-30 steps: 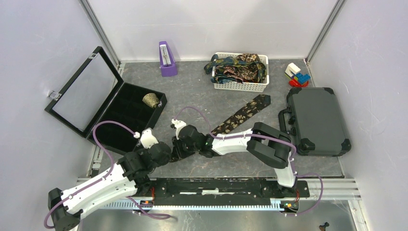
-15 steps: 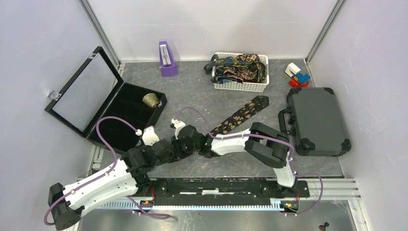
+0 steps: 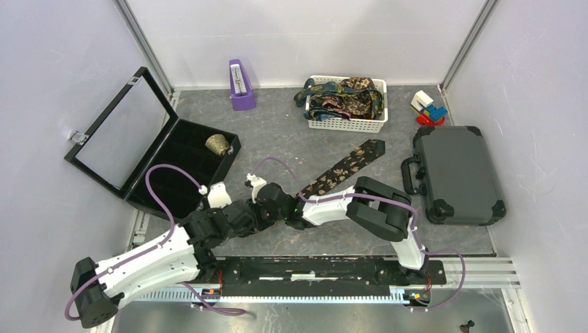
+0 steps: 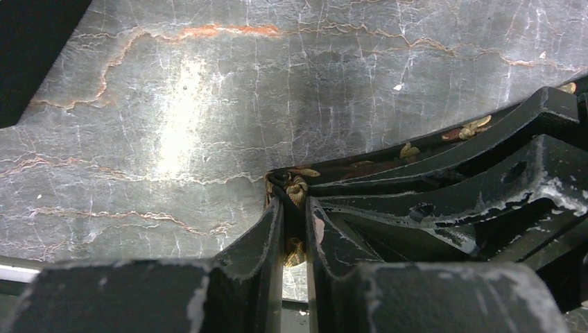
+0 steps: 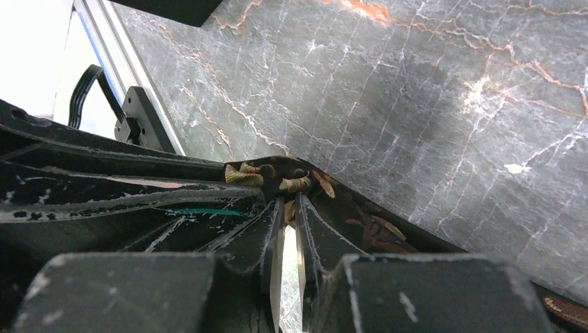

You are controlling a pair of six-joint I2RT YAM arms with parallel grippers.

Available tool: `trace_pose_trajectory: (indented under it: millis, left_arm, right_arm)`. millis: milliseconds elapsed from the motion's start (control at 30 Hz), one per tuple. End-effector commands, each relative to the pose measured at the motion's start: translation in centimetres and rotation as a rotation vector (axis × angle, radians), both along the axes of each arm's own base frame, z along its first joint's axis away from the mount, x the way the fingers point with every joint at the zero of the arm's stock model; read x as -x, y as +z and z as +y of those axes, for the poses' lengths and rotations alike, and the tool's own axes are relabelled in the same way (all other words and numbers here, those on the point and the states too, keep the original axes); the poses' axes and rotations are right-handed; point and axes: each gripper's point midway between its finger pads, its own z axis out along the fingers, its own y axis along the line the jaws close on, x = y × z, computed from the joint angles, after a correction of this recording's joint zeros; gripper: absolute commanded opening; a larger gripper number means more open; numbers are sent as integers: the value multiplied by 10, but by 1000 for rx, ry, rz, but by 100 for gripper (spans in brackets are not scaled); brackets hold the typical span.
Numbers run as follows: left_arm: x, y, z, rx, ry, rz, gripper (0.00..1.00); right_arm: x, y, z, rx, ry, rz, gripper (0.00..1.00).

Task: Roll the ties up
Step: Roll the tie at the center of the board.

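A dark tie (image 3: 344, 166) with a tan floral print lies diagonally on the marble table, its pointed end toward the basket. Its near end runs under my right arm to where both grippers meet. My left gripper (image 3: 254, 215) is shut on a bunched fold of that tie (image 4: 297, 189), and the fabric shows between its fingers (image 4: 272, 225). My right gripper (image 3: 268, 207) faces it nose to nose and is shut on the same end of the tie (image 5: 295, 183). In the left wrist view, the right gripper's black fingers (image 4: 485, 166) fill the right side.
A white basket (image 3: 345, 125) at the back holds several more ties. An open black display case (image 3: 139, 149) at the left holds a rolled tan bundle (image 3: 217, 144). A grey hard case (image 3: 457, 173) lies at the right, with toy blocks (image 3: 428, 109) behind it. A purple stand (image 3: 240, 84) is at the back.
My left arm has barely moved. The tie's far end has slid slightly toward the grippers. Both grips have held.
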Motion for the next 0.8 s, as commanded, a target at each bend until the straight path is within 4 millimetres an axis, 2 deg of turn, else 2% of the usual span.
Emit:
trace_pose_trajectory:
  millis: [0,500,767]
  left_arm:
    - [-16,13,-10,16,3,-67,2]
    - [-23,0,-23,-31,-6,-18,2]
    - [-24,-12,-35,-5,-24,-5,4]
  right_arm:
    - [4,19,3,-49,20,-31,17]
    - [-17,33,-40,44,-51,-138,18]
    - [-28,35,-81,114,-130,-200,18]
